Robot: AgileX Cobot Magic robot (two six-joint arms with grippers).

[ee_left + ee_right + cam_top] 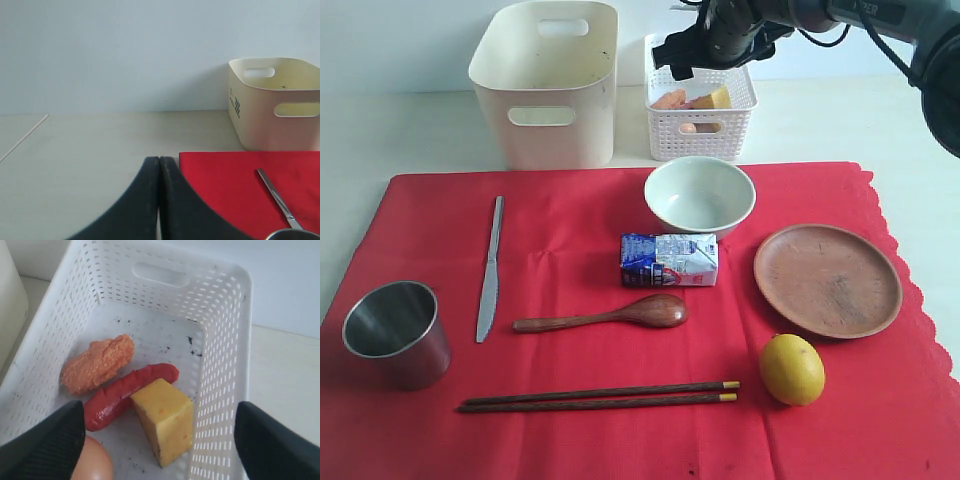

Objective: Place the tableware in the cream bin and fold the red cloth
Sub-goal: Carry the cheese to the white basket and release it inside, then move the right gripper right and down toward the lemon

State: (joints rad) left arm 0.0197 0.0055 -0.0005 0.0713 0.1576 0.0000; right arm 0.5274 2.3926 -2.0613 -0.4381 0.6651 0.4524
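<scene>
The red cloth [570, 430] lies flat and carries a pale green bowl [700, 195], brown plate [827, 279], steel cup [397, 332], table knife [491, 268], wooden spoon [605, 315] and chopsticks [600, 397]. Behind its far left stands the cream bin [545, 85], with nothing showing inside. My right gripper [685, 55] hovers open over the white basket; its wrist view shows the right gripper [160, 412] holding nothing. The left gripper [159, 162] is shut and empty, well up over bare table beside the cloth's corner [225, 185], with the bin [275, 105] and knife [277, 197] beyond.
A white lattice basket [700, 135] right of the bin holds cheese [165, 420], a sausage [127, 390], a fried piece [97, 362] and an egg [92, 462]. A milk carton [669, 260] and a lemon [791, 369] sit on the cloth.
</scene>
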